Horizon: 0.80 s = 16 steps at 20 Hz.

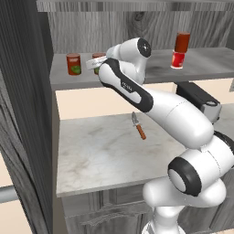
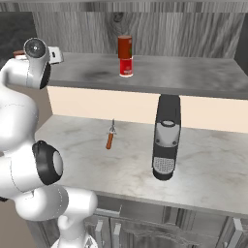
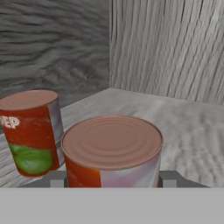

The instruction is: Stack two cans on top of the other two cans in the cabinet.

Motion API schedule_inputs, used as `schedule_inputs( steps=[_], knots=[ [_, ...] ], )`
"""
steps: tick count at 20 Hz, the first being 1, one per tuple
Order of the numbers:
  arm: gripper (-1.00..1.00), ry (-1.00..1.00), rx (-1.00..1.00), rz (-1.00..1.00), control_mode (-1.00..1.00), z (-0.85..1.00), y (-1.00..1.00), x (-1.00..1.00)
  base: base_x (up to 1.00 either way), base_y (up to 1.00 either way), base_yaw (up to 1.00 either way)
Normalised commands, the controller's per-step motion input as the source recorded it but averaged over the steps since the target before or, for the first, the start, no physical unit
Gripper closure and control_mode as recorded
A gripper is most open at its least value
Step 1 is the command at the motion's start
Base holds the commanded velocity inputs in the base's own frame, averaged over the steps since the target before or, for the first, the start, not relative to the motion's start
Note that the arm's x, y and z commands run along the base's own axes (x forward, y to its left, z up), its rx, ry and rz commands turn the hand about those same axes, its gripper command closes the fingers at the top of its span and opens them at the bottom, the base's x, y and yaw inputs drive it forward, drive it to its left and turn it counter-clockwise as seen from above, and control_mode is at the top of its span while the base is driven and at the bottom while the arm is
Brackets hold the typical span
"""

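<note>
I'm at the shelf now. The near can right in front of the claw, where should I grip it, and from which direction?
Grip the near can across its round side wall, below the lid rim, coming in level from the open front of the cabinet. It stands upright, so the curved sides suit the claw, whose fingers already flank it. Stay clear of the green-labelled can standing apart beside it.

Place: a kitchen
Signs: marble counter (image 1: 105, 155), grey wood cabinet (image 2: 169, 72) with food cans (image 1: 73, 64), coffee machine (image 2: 166, 136), knife (image 1: 138, 126)
</note>
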Motion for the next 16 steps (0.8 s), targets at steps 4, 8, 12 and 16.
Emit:
schedule_inputs(
  steps=[4,8,12,16],
  knots=[
    [1.0,0.0,0.0,0.0,-1.0,0.0,0.0,0.0,0.0,0.0,0.0],
    [1.0,0.0,0.0,0.0,-1.0,0.0,0.0,0.0,0.0,0.0,0.0],
    [1.0,0.0,0.0,0.0,-1.0,0.0,0.0,0.0,0.0,0.0,0.0],
    [1.0,0.0,0.0,0.01,-1.0,0.0,0.0,0.0,0.0,0.0,0.0]
  ],
)
